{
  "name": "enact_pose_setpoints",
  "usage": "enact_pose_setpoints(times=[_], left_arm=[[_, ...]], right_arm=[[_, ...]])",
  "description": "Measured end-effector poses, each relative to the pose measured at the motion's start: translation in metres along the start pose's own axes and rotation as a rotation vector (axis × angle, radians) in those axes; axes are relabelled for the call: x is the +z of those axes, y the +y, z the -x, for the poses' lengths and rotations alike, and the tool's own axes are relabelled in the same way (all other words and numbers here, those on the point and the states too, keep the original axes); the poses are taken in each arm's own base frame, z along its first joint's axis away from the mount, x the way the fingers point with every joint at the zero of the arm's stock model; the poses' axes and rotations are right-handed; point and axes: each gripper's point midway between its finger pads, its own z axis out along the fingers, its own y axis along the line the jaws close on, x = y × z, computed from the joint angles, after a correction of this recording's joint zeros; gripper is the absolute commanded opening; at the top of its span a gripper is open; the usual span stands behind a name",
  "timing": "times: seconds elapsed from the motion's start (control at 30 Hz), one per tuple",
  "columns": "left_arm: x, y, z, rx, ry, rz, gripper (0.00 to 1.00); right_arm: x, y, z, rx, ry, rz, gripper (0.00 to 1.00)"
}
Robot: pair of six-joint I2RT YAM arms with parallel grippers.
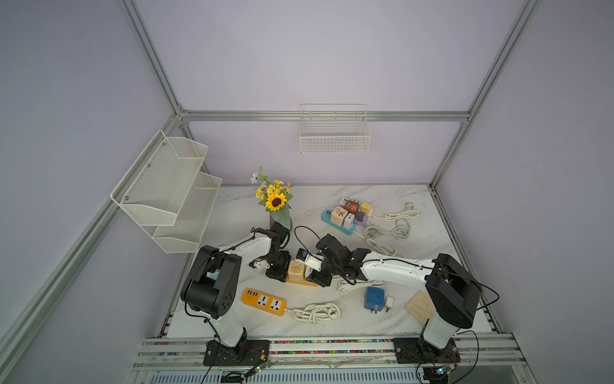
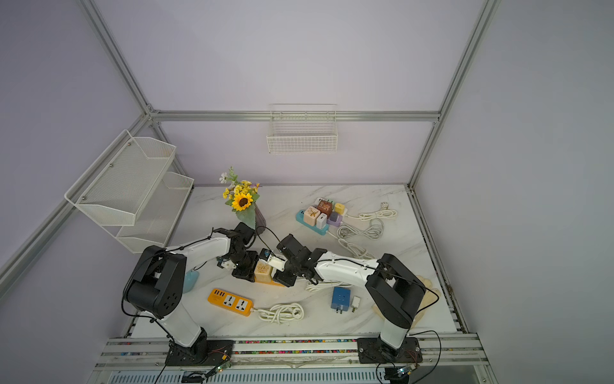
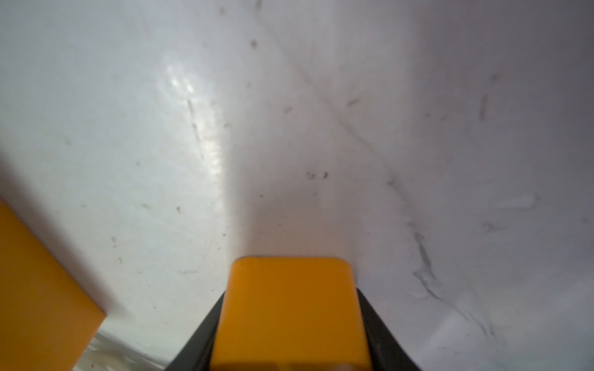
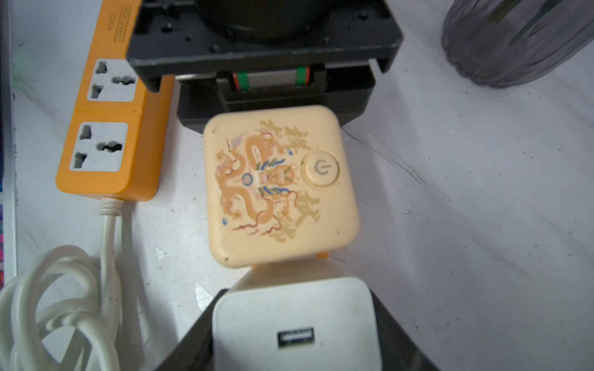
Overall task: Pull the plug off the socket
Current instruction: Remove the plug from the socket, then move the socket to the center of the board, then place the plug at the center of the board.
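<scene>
Your left gripper (image 1: 277, 273) is clamped on one end of the short orange plastic socket strip (image 3: 289, 318). The left wrist view shows the orange block pinched between the black fingers, low over the white marble-patterned tabletop (image 1: 365, 199). That grip is there to anchor the socket strip, so a pull on the plug does not drag the whole strip along.

Your right gripper (image 1: 317, 278) comes in from the opposite end, jaws closed on the white square USB charger plug (image 4: 294, 324), one finger on each flat side and the USB port facing the wrist camera. The charger plug sits at the end of the strip away from the left gripper, just beside the cream cube adapter with a dragon print (image 4: 279, 186), which stands between the two grippers. A sliver of orange shows under the cube's corner, but you cannot tell from these views whether the charger's pins are seated or clear.

I judge the extraction to be the step in hand: pull straight away from the socket face, since a tilt could knock the cream cube. The second orange two-outlet power strip (image 4: 106, 128) and its coiled white cable (image 4: 58, 305) lie free nearby, out of the pull line
</scene>
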Motion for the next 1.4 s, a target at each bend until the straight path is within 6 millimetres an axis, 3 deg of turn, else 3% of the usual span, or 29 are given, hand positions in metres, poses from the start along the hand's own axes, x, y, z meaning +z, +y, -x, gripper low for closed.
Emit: enact_pose_setpoints(times=[0.23, 0.5, 0.7, 0.8, 0.97, 1.07, 1.2, 1.4], left_arm=[[0.001, 0.0, -0.001, 0.015, -0.006, -0.004, 0.0], [0.001, -0.002, 0.001, 0.031, -0.031, -0.013, 0.0], [0.0, -0.003, 0.001, 0.028, -0.033, -0.02, 0.0], [-0.001, -0.004, 0.004, 0.026, -0.029, -0.041, 0.0], [-0.006, -0.015, 0.024, -0.001, -0.045, -0.094, 0.0], [-0.009, -0.018, 0.035, -0.016, -0.05, -0.122, 0.0], [-0.01, -0.019, 0.039, -0.012, -0.05, -0.142, 0.0], [-0.012, -0.019, 0.043, -0.005, -0.05, -0.166, 0.0]], right_arm=[[-0.005, 0.001, 0.003, 0.024, 0.016, 0.011, 0.28], [-0.044, -0.001, 0.052, 0.018, -0.113, 0.01, 0.26], [-0.05, -0.004, 0.057, 0.057, -0.128, -0.012, 0.27], [-0.066, -0.008, 0.058, 0.114, -0.145, -0.048, 0.27], [-0.108, -0.013, 0.056, 0.254, -0.163, -0.121, 0.26], [-0.13, -0.011, 0.042, 0.376, -0.134, -0.149, 0.25], [-0.148, -0.001, 0.0, 0.572, -0.009, -0.172, 0.24], [-0.152, 0.023, -0.068, 0.831, 0.247, -0.185, 0.26]])
